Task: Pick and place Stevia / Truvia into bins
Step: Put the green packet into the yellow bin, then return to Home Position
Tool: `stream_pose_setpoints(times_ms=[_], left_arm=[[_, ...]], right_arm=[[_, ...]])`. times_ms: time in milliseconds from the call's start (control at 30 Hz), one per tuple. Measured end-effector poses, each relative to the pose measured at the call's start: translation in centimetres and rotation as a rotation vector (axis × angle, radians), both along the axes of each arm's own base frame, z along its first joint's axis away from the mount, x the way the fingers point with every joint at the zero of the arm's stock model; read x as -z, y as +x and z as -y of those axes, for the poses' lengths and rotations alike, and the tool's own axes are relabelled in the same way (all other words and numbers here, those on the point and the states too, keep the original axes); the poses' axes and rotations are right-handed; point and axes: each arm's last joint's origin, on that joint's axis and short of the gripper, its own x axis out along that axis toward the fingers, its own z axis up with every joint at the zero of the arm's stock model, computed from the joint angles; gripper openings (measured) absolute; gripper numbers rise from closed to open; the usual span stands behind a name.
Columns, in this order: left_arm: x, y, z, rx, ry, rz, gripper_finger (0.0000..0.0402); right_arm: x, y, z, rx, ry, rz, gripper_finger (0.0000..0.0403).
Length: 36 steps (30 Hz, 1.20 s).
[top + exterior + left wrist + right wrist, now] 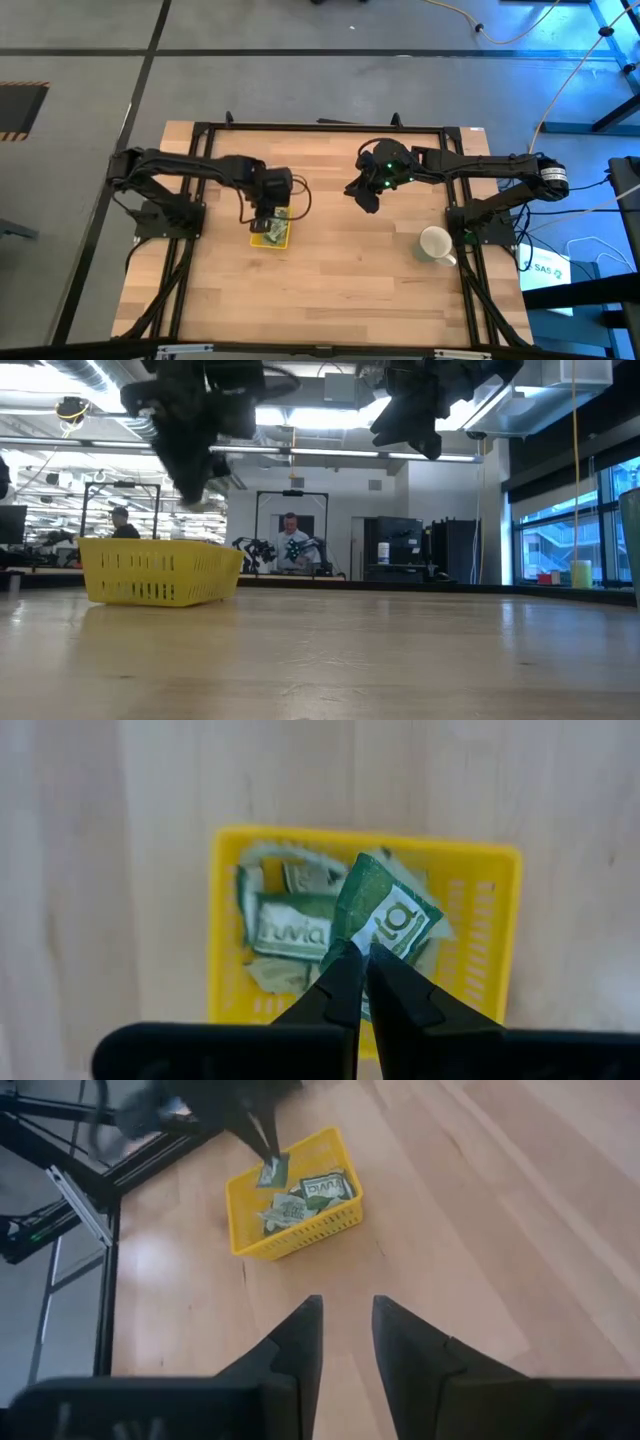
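Observation:
The yellow tray (272, 233) stands on the table left of centre and holds several green and white sachets (290, 930). It also shows in the low view (160, 572) and in the right wrist view (293, 1195). My left gripper (358, 952) hangs above the tray, shut on one green and white sachet (385, 915). My right gripper (347, 1312) is open and empty, raised above the table right of centre (365, 195). My left gripper pinches the sachet by one end (357, 942) between its two fingertips, coming from above and pointing down. The sachet is lifted clear, above the sachets that lie in the tray; it also shows in the right wrist view (272, 1171).
A white mug (436, 245) stands on the table at the right, near my right arm's base. The wooden table (330, 290) lies bare toward its near edge. People show in the room beyond the table (292, 540).

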Motion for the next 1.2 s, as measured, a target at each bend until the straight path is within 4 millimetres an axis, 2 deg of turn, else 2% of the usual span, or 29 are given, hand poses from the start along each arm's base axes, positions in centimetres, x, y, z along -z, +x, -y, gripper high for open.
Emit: stream_pose_setpoints(times_ms=[267,400,600,733,867,1067,1200], left_arm=[[4.1,0.6,0.9,0.038,-0.014,-0.158,0.0010],[4.9,1.2,0.8,0.038,-0.015,-0.154,0.0018],[4.8,1.2,0.8,0.037,-0.020,-0.154,0.0071],[3.8,0.8,0.8,0.021,-0.020,-0.115,0.0100],[1.8,-0.1,0.9,0.000,-0.018,-0.040,0.0115],[-2.1,-2.2,1.1,0.009,0.001,0.157,0.0120],[-5.3,-4.0,0.5,-0.006,0.032,0.365,0.0112]], right_arm=[[0.0,0.1,-0.3,0.005,0.022,0.000,0.0094],[0.0,0.1,-0.5,0.000,0.025,0.001,0.0094],[0.0,0.1,-0.5,0.011,0.042,0.000,0.0094],[0.0,0.1,-0.5,0.011,0.042,-0.001,0.0094],[0.0,0.1,-0.5,0.011,0.041,-0.001,0.0094],[-0.3,-0.1,-0.5,-0.001,0.020,0.014,0.0094],[-1.9,-0.9,-1.2,-0.066,-0.067,0.096,0.0094]])
